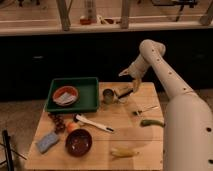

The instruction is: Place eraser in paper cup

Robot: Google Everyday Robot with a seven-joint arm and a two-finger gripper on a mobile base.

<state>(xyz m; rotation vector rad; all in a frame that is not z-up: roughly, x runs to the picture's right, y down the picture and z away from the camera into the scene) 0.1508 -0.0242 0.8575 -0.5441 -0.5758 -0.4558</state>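
Observation:
My gripper [125,92] hangs from the white arm at the table's back, just right of the shiny metal cup [107,96]. It sits well above the table, just to the right of the small pale paper cup [125,98]. A slim dark piece that may be the eraser [123,91] lies on the table by the metal cup. It is not held.
A green tray [87,84] at the back left holds a red bowl [65,95]. On the wooden table [125,135] lie a white-handled tool [94,123], a fork [145,109], a green vegetable [152,122], a banana [124,152], a dark red bowl [79,142], a blue-grey sponge [47,141], an orange fruit [72,127] and dark berries [57,120].

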